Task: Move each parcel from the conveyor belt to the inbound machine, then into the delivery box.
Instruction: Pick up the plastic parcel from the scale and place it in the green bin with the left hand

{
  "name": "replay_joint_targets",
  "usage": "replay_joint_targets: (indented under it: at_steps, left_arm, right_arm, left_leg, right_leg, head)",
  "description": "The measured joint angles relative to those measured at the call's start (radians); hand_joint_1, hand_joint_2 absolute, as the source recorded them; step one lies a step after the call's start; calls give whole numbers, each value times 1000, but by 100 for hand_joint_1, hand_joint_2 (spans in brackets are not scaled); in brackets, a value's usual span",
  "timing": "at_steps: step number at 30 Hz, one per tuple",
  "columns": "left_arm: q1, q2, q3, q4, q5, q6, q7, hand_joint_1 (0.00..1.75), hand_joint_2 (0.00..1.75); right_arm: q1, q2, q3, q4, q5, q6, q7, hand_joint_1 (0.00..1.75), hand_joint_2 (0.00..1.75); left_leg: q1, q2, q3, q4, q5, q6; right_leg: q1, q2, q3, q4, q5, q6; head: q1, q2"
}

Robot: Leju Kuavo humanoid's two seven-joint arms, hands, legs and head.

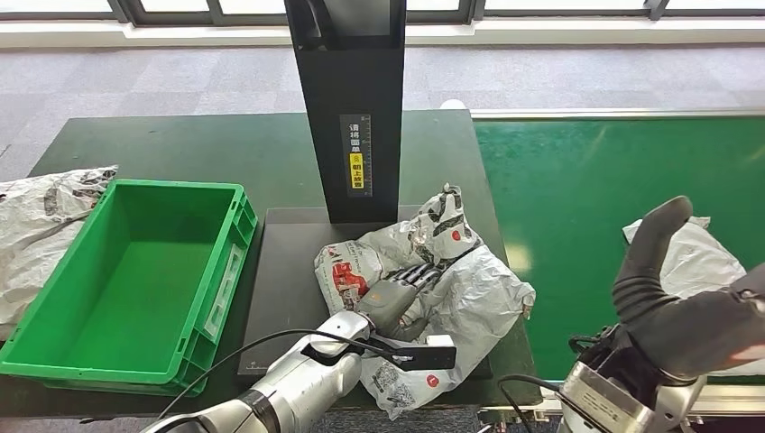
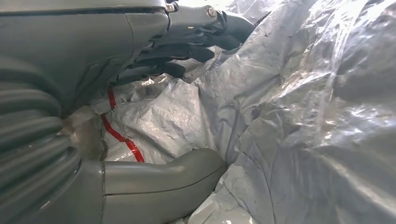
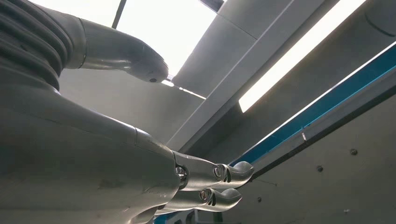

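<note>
Both hands open: left hand (image 1: 403, 290) rests on the grey parcel (image 1: 469, 289); right hand (image 1: 683, 298) spread, empty.

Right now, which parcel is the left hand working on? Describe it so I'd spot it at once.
Find the black scanner post in the middle. On the dark plate at its foot lies a crumpled grey parcel with red print, and the left hand rests on it. The other two parcels lie apart, one on the green belt, one beyond the green box.
</note>
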Motion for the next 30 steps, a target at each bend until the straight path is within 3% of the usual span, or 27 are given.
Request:
replay_joint_targets:
  at_steps: [1, 5, 11, 15, 25, 28, 30]
  left_arm:
    - [0, 0, 0, 1, -2, 1, 2, 0, 175]
    - [-1, 0, 0, 3, -7, 1, 5, 143, 175]
    - [-4, 0, 0, 8, -12, -2, 5, 143, 175]
    - [-10, 0, 0, 11, -14, -2, 5, 175, 175]
    - [-14, 0, 4, 12, -26, 23, -12, 175, 175]
    - [-11, 0, 13, 10, -39, 82, -17, 175, 175]
    - [-2, 0, 22, 3, -55, 188, -14, 175, 175]
  right_arm:
    - [-1, 0, 0, 4, 1, 0, 0, 0, 175]
    - [-4, 0, 0, 15, 2, 0, 0, 0, 175]
    - [-10, 2, 0, 25, 2, 0, 0, 0, 175]
    - [-11, 2, 0, 29, 2, 0, 0, 0, 175]
    - [-13, 2, 0, 43, 10, 0, 0, 0, 175]
    - [-13, 2, 0, 45, 11, 0, 0, 0, 175]
    - [-13, 2, 0, 46, 12, 0, 0, 0, 175]
  left_leg:
    - [0, 0, 0, 0, 0, 0]
    - [0, 0, 1, 0, 0, 0]
    - [0, 0, 2, 0, 0, 0]
    - [0, 0, 2, 0, 0, 0]
    - [0, 0, 2, 0, 0, 0]
    - [0, 0, 2, 0, 0, 0]
    - [0, 0, 1, 0, 0, 0]
  right_leg:
    - [0, 0, 0, 0, 0, 0]
    - [0, 0, 1, 0, 0, 0]
    - [0, 0, 2, 0, 0, 0]
    - [0, 0, 2, 0, 0, 0]
    - [0, 0, 2, 0, 0, 0]
    - [0, 0, 2, 0, 0, 0]
    - [0, 0, 1, 0, 0, 0]
  head:
    - [0, 0]
    - [0, 0]
    - [0, 0]
    - [0, 0]
    - [0, 0]
    - [0, 0]
    - [0, 0]
